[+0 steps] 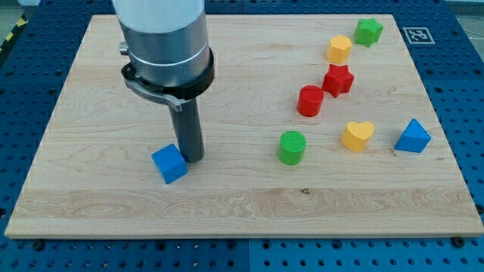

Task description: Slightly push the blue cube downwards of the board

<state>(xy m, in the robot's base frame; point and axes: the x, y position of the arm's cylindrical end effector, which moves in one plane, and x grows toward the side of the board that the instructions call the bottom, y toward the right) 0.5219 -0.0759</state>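
The blue cube (169,163) lies on the wooden board (91,91) at the lower left of the middle. My tip (193,158) stands on the board right beside the cube's upper right side, touching it or nearly so. The rod rises from there to the arm's grey body at the view's top.
To the view's right lie a green cylinder (291,147), a red cylinder (309,100), a red star (338,79), a yellow heart (357,136), a blue triangular block (412,137), a yellow hexagonal block (339,49) and a green star (369,31).
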